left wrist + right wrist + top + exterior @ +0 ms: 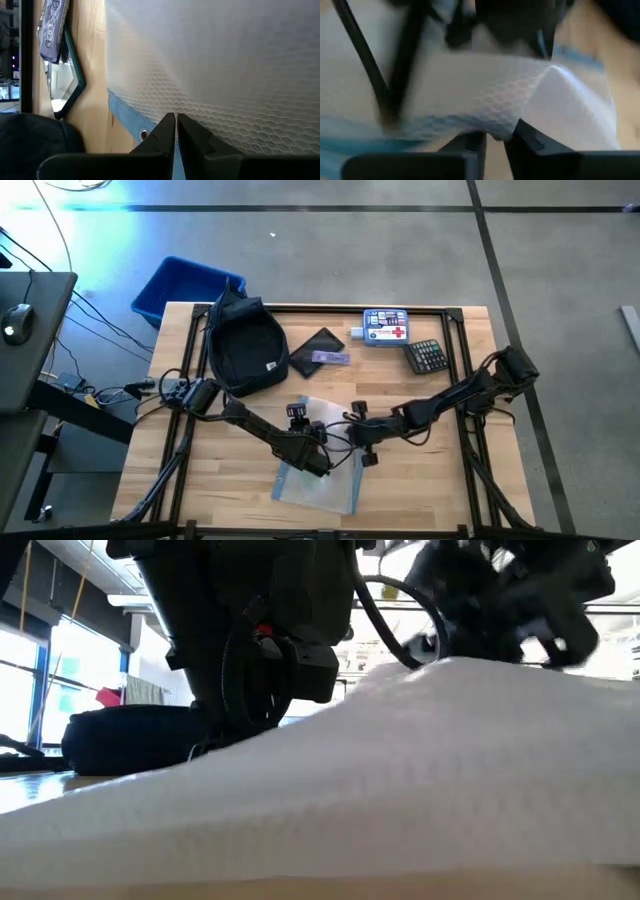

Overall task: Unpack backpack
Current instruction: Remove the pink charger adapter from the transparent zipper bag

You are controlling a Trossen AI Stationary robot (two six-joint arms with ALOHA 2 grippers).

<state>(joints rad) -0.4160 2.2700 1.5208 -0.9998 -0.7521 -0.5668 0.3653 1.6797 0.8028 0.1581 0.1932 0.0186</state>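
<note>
Mesh, white and honeycombed, fills the space in front of both hands: a soft translucent pouch (318, 472) with a pale blue edge, lying at the front middle of the worktop (430, 480). The left hand (176, 131) has its fingers pressed together, the tips on the mesh just inside the pouch's blue binding, right beside a small metal eyelet (144, 134). The right hand (495, 137) pinches a raised fold of the same mesh, and its fingers show a narrow gap with fabric between them (whether that grip is firm or already letting go, I cannot tell). Seen from above, the two arms reach in low from either side and nearly meet over the pouch, the left arm angling in from the left edge, the right one stretched long across from the right rear corner.

Further out, the backpack (243, 346) sits at the rear left of the worktop, well apart from the pouch, its mouth gaping towards the camera. Just beside it lie a flat black case (318, 347) with a purple packet on top, then a first-aid box (385, 326) and a calculator (427, 356) along the back. A blue bin (180, 285) stands on the floor behind the backpack. My read: the pouch is out of the bag and is being laid flat.
</note>
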